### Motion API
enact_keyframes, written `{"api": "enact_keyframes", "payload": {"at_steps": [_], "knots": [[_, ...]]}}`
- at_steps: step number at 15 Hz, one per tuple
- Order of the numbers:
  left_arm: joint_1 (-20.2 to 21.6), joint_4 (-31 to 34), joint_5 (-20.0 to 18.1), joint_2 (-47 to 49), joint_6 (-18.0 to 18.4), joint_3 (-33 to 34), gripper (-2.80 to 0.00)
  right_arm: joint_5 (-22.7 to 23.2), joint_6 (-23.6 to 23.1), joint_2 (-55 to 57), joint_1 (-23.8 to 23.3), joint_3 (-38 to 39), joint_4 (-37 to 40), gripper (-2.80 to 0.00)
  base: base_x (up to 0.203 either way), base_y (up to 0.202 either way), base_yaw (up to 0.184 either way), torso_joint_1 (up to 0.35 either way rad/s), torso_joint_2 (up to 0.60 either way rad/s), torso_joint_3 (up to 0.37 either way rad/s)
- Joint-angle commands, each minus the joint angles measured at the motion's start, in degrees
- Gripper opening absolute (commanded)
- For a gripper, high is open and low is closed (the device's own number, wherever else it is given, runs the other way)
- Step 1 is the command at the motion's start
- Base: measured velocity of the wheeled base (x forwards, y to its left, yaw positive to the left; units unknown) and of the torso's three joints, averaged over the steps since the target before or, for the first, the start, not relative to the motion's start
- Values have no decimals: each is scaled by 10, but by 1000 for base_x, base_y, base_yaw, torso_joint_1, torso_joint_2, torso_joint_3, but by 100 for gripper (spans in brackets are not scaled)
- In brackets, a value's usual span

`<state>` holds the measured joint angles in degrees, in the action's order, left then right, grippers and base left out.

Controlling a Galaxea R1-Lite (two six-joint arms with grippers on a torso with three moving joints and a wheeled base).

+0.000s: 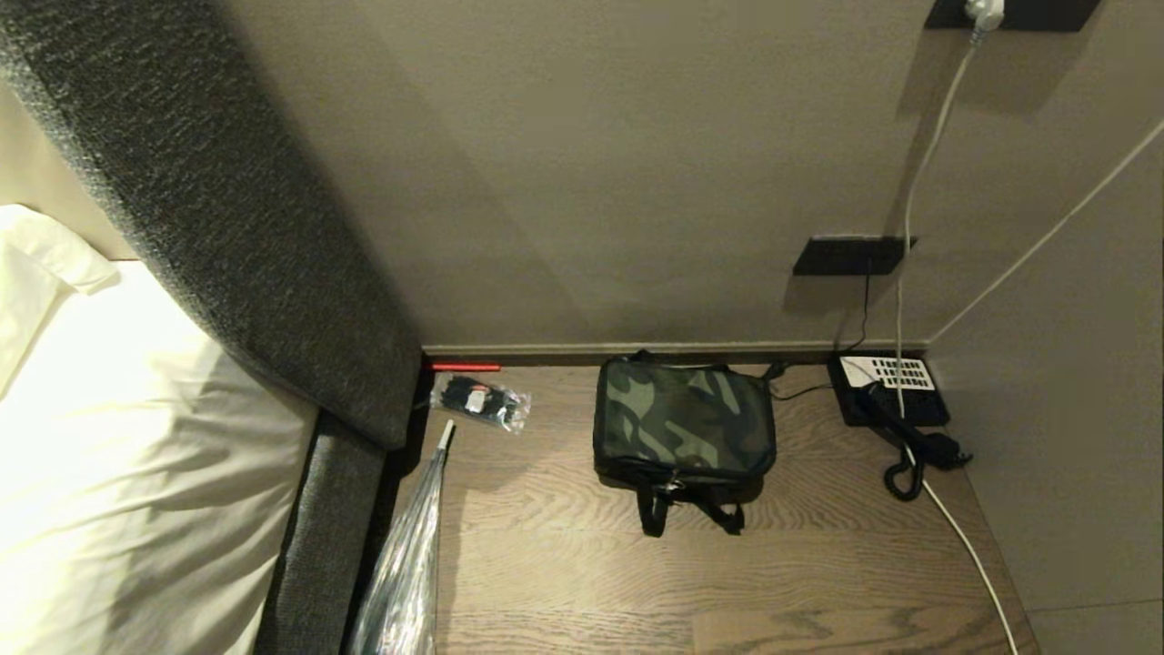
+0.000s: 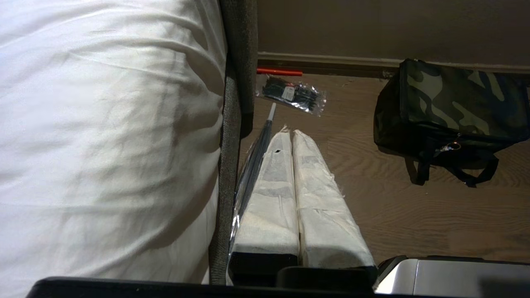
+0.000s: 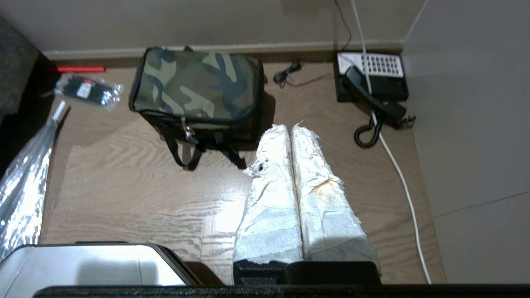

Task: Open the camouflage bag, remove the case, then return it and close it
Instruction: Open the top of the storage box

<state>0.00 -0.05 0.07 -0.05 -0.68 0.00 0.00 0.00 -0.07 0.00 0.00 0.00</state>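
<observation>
The camouflage bag (image 1: pixel 683 420) stands closed on the wooden floor (image 1: pixel 564 564) by the back wall, its black straps lying toward me. The right wrist view shows the camouflage bag (image 3: pixel 198 87) with its zip pull on the near side, and the left wrist view shows the same bag (image 2: pixel 455 103) off to one side. The case is hidden. My left gripper (image 2: pixel 288 132) is shut and empty, hanging above the floor beside the bed. My right gripper (image 3: pixel 288 127) is shut and empty too, just short of the bag's near corner. Neither arm shows in the head view.
A white bed (image 1: pixel 109 455) with a grey headboard (image 1: pixel 227 209) fills the left. A clear packet of black items (image 1: pixel 479 400), a red stick (image 1: pixel 466 367) and a wrapped umbrella (image 1: pixel 409 555) lie beside it. A black telephone (image 1: pixel 889 389) and white cable (image 1: pixel 964 546) sit right.
</observation>
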Motion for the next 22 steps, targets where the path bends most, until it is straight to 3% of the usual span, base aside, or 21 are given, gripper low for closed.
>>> {"api": "enact_keyframes", "payload": {"at_steps": [1,12,18,22], "knots": [[0,0,0,0,0,0,-280,0,0,1,0,0,1,-280,0,0,0,6,10,-198],[0,0,0,0,0,0,-280,0,0,1,0,0,1,-280,0,0,0,3,2,-193],[0,0,0,0,0,0,-280,0,0,1,0,0,0,-280,0,0,0,2,3,-25],[0,0,0,0,0,0,-280,0,0,1,0,0,0,-280,130,0,1,3,4,-1]]}}
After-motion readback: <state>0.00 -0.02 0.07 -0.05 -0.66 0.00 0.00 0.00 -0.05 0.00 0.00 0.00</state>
